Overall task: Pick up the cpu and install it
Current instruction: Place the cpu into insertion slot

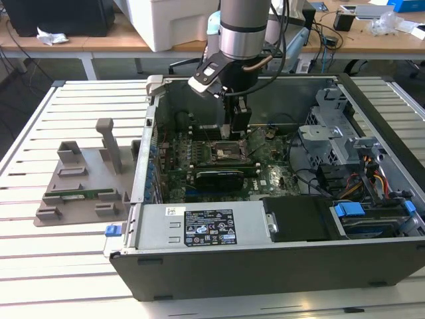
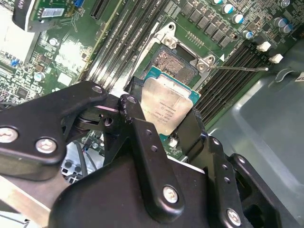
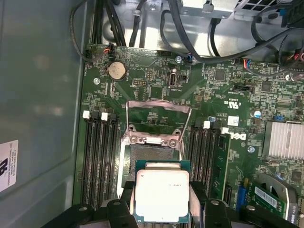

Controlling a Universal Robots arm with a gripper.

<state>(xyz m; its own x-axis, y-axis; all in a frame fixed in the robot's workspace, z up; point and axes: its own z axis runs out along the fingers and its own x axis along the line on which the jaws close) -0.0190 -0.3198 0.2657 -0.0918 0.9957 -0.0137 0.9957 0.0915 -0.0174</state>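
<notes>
We see the black claw (image 3: 163,203) clamped on the small square silvery green-rimmed cpu (image 3: 161,187) — held over the open motherboard socket (image 3: 148,153).

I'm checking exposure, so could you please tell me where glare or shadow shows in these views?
First wrist view: the cpu top plate glares pale; second wrist view: a washed-out bright patch on the motherboard; exterior view: the computer case interior lies in shade.
</notes>
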